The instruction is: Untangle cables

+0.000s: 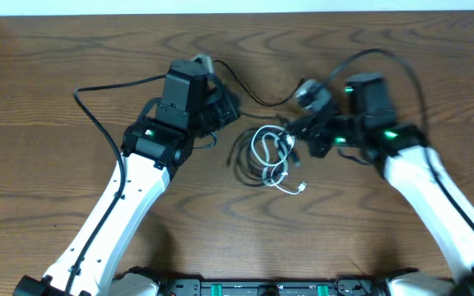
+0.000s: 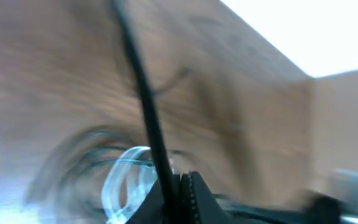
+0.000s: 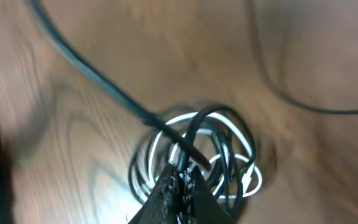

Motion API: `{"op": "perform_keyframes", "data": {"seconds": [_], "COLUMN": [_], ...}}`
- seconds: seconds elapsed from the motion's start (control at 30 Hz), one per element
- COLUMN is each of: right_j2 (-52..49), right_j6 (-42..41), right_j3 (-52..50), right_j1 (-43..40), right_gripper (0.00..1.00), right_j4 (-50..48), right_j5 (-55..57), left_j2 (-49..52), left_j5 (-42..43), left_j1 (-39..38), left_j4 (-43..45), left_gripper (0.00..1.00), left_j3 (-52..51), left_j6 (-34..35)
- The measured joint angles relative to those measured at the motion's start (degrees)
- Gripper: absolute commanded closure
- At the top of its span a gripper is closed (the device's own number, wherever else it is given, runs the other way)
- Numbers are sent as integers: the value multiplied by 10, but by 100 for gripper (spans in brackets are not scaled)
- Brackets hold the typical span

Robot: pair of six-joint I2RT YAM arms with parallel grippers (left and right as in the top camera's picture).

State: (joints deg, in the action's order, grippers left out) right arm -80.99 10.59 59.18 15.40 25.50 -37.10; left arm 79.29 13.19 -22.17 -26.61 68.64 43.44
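Note:
The cables hang tangled above mid-table: black loops (image 1: pixel 249 156) wound with a short white cable (image 1: pixel 280 177). My left gripper (image 1: pixel 227 111) is just up-left of the tangle; in its wrist view it (image 2: pixel 182 186) is shut on a black cable (image 2: pixel 146 106) that runs up out of the jaws, with white loops (image 2: pixel 126 180) blurred behind. My right gripper (image 1: pixel 299 133) is at the tangle's right edge. Its jaws (image 3: pixel 182 169) are shut on a black cable strand (image 3: pixel 194 134) above the black and white coil (image 3: pixel 229 146). Another black strand (image 1: pixel 257 100) runs between the two grippers.
A thick black arm wire (image 1: pixel 97 123) loops out left of the left arm, and another (image 1: pixel 385 56) arcs above the right arm. The table's far edge (image 1: pixel 237 13) meets a white wall. The arm bases stand at the near edge (image 1: pixel 253 288).

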Motion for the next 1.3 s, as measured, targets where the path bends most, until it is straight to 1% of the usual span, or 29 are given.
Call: {"op": "perform_keyframes", "data": {"seconds": [0.1,0.2,0.27,0.47,0.63,0.8,1.0,1.07,1.13,1.3], "right_j2": [56,89,101,102,102,102,102,102,102,102], "right_j6": [-48,-93,-129,-201,-233,-247,-253,-255,-254,-243], "right_j3": [0,0,0,0,0,0,0,0,0,0], "right_j1": [-41,-85,-121,-210,-265,-313,-359,-363,-363,-349], "right_gripper": [99,99,99,99,99,99,99,99,99,99], "right_j4": [13,30,44,91,90,90,139,158,163,167], "right_j5": [-4,-7,-10,11,13,16,89,121,128,123], "left_j2": [0,0,0,0,0,0,-1,-1,-1,-2], "left_j5": [-59,-97,-111,-132,-135,-137,-151,-148,-134,-36], "left_j1": [0,1,8,50,84,121,163,168,169,169], "left_j4": [-22,-39,-50,-81,-106,-133,-143,-143,-143,-126], "left_gripper": [93,93,93,93,93,93,93,93,93,93], "left_j3": [0,0,0,0,0,0,0,0,0,0], "left_j6": [-15,-33,-44,-72,-105,-136,-170,-187,-204,-252]}}
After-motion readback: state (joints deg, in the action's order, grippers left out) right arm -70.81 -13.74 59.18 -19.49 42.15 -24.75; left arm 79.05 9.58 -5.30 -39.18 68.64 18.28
